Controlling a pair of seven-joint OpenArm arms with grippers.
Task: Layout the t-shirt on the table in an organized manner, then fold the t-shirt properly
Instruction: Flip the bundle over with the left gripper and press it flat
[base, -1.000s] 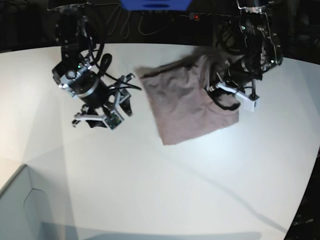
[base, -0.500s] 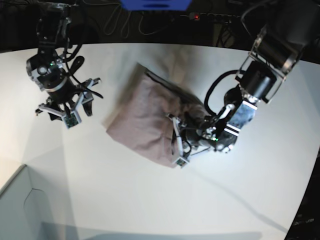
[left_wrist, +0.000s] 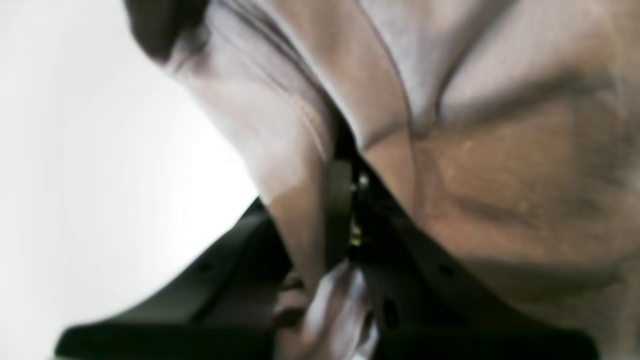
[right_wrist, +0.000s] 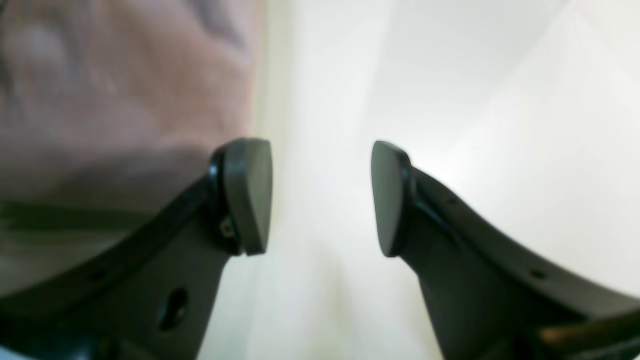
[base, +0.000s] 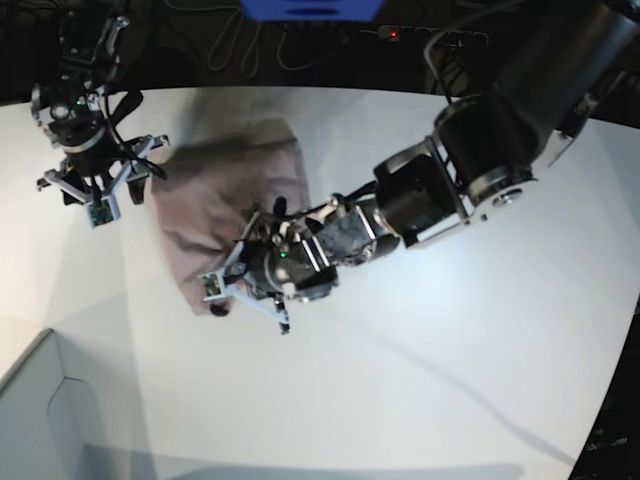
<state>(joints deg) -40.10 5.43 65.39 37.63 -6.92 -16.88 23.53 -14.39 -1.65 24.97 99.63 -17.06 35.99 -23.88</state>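
While the pink cloth lies on the table with its edge in one pincer, the scene reads like this:

Left gripper (base: 222, 296): clamped tight on a fold of the t-shirt (base: 225, 195), down at the cloth's near edge; the left wrist view shows fabric pinched right between the dark fingers (left_wrist: 340, 210) and spilling out below them.

Left arm: stretched across from the far right of the base view, reaching over the cloth towards the left.

T-shirt: lying rumpled on the table (base: 420, 380), left of centre, creased and far from flat.

Right gripper (base: 98, 190): jaws wide apart, nothing between them but bare white tabletop in the right wrist view (right_wrist: 322, 197).

Right gripper's place: far left of the table, just beside the shirt's left edge; whether it touches, cannot tell.

Near-left corner: a pale grey box (base: 50, 420).
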